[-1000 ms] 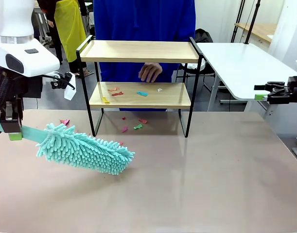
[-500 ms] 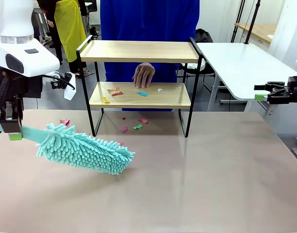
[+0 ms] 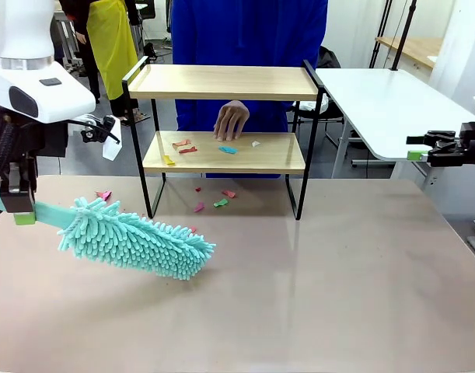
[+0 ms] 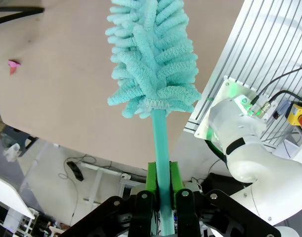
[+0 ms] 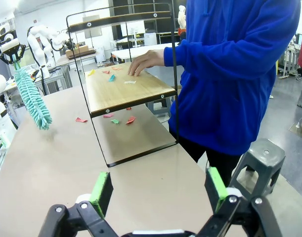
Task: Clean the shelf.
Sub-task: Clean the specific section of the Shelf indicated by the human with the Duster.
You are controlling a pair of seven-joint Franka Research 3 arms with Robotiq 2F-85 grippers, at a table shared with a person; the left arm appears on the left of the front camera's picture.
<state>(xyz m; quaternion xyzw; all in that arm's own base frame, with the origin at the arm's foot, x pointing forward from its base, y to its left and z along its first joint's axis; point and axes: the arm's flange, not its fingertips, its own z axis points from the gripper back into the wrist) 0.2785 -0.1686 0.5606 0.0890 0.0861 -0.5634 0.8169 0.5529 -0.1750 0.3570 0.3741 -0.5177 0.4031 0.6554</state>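
The shelf [image 3: 221, 81] stands at the table's far side, two wooden boards in a black frame. Coloured paper scraps [image 3: 228, 150] lie on its lower board [image 5: 126, 89], and more scraps [image 3: 221, 203] lie on the table under it. A person's hand [image 3: 231, 120] rests on the lower board from behind. My left gripper [image 3: 19, 210] at the left edge is shut on the handle of a teal fluffy duster [image 3: 136, 241], whose head hangs low over the table. In the left wrist view the green pads [image 4: 151, 180] clamp the duster handle [image 4: 160, 148]. My right gripper [image 3: 417, 149] stands open at the far right, beside the table.
A pink scrap [image 3: 104, 194] lies on the table left of the shelf. A second white table [image 3: 385, 101] stands at the back right. A grey stool [image 5: 259, 158] sits beside the person in blue [image 5: 235, 64].
The person's hand has come down onto the lower board and the person has shifted slightly right. Both arms and the duster have stayed still.
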